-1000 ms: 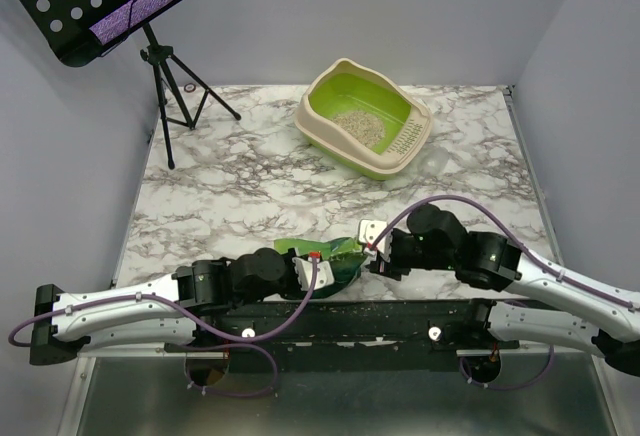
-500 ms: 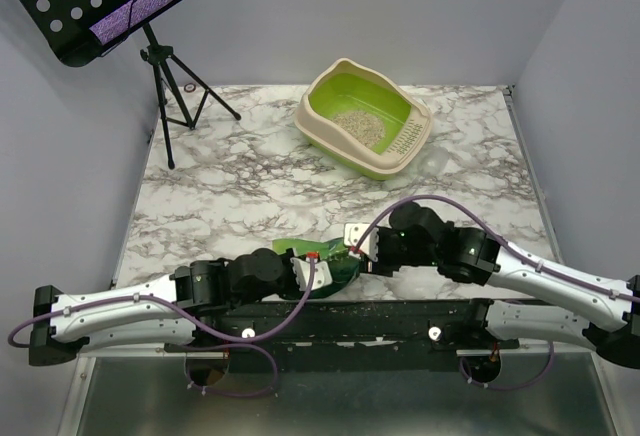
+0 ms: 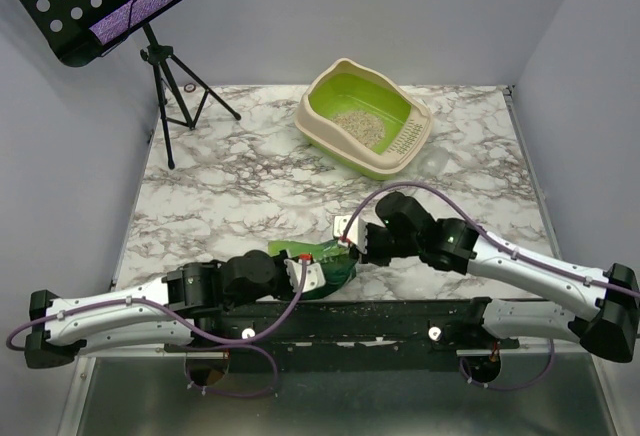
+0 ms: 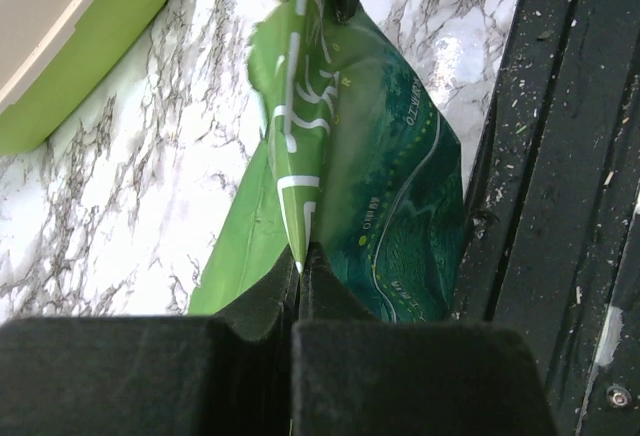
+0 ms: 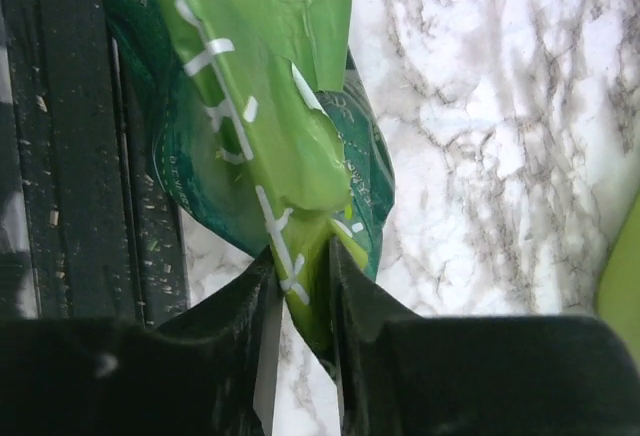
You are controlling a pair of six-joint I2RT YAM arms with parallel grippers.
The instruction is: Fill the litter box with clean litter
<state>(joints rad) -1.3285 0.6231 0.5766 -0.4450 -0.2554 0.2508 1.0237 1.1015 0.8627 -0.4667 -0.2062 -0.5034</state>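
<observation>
The litter box [image 3: 345, 153], beige outside and lime-green inside, sits at the back of the marble table. A small patch of clean litter [image 3: 360, 127] lies in its middle. A crinkly green-and-teal bag [image 3: 325, 261] is held between both arms near the table's front edge. My left gripper [image 3: 305, 274] is shut on one edge of the bag [image 4: 390, 176], its jaws [image 4: 297, 271] pressed tight on a pale green fold. My right gripper [image 3: 350, 241] clamps the opposite edge; in its wrist view the fold of the bag [image 5: 270, 126] fills the gap between the fingers [image 5: 303, 266].
A black music stand [image 3: 110, 1] on a tripod [image 3: 165, 96] stands at the back left. A black rail [image 3: 400, 314] speckled with stray granules runs along the near table edge. Grey walls close in both sides. A corner of the litter box [image 4: 80, 46] shows in the left wrist view.
My right arm slid left and forward to the bag, and its jaws narrowed onto the bag's edge. The left gripper stayed shut on the bag and shifted slightly left.
</observation>
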